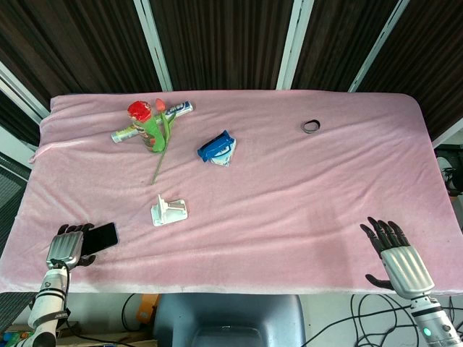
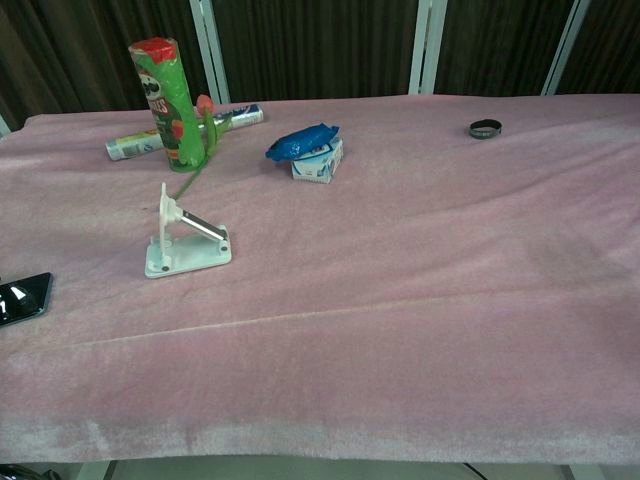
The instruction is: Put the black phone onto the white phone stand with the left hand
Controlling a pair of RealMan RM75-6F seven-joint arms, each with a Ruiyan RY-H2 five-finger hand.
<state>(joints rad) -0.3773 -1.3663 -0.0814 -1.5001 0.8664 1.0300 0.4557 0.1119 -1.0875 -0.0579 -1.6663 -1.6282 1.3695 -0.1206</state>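
Observation:
The black phone [image 1: 103, 237] [image 2: 24, 298] lies flat on the pink cloth near the table's front left corner. My left hand [image 1: 67, 246] holds its left end, fingers over the far edge and thumb at the near edge; the chest view does not show this hand. The white phone stand [image 1: 168, 211] [image 2: 185, 241] stands unoccupied on the cloth, a short way right of the phone and further back. My right hand [image 1: 396, 254] rests at the front right edge, fingers spread, holding nothing.
A green chip can [image 1: 149, 126] [image 2: 164, 101] stands at the back left with a lying tube [image 1: 173, 112] and a red flower stem [image 1: 160, 155] beside it. A blue packet on a small box [image 1: 217, 149] [image 2: 309, 150] sits mid-back. A black ring [image 1: 311, 126] [image 2: 485, 127] lies at the back right.

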